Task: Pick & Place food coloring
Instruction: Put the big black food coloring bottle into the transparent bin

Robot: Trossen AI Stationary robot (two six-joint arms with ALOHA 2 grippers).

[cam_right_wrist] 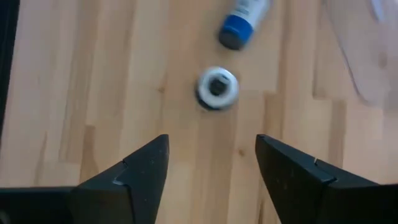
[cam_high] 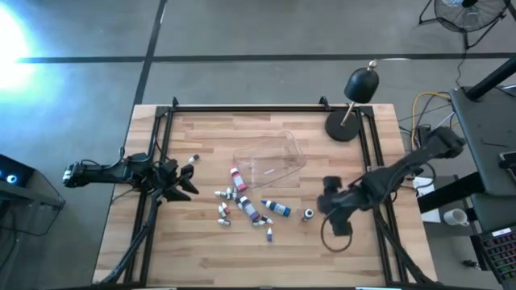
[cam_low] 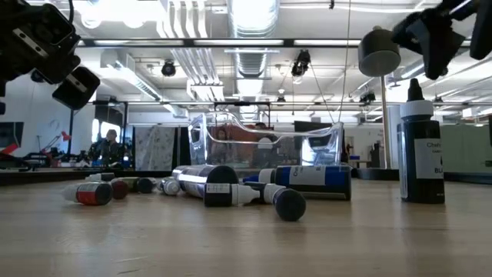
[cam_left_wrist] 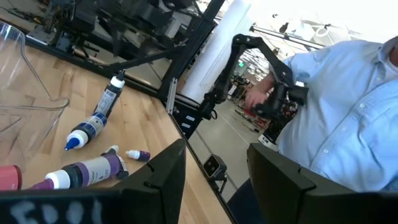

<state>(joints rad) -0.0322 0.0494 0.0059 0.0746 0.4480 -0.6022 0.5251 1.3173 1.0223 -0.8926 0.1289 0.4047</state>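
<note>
Several small food coloring bottles [cam_high: 246, 205] lie scattered on their sides on the wooden table, red, purple and blue with white or dark caps. One dark bottle [cam_high: 308, 214] stands upright to their right; it is tall in the low view [cam_low: 421, 150]. My left gripper [cam_high: 187, 179] hovers open at the cluster's left, and its wrist view [cam_left_wrist: 217, 149] looks past a purple bottle [cam_left_wrist: 87, 171] and a blue-tipped one [cam_left_wrist: 93, 124]. My right gripper [cam_high: 329, 200] hangs open, pointing down, just right of the upright bottle [cam_right_wrist: 217, 87]. A blue-capped bottle [cam_right_wrist: 242, 22] lies beyond it.
A clear plastic tray [cam_high: 270, 159] stands just behind the bottles. A black domed lamp [cam_high: 355, 97] sits at the far right corner. Black frame rails [cam_high: 161, 153] run along the table's sides. A person in a light blue shirt [cam_left_wrist: 348, 124] stands beyond the table's near side.
</note>
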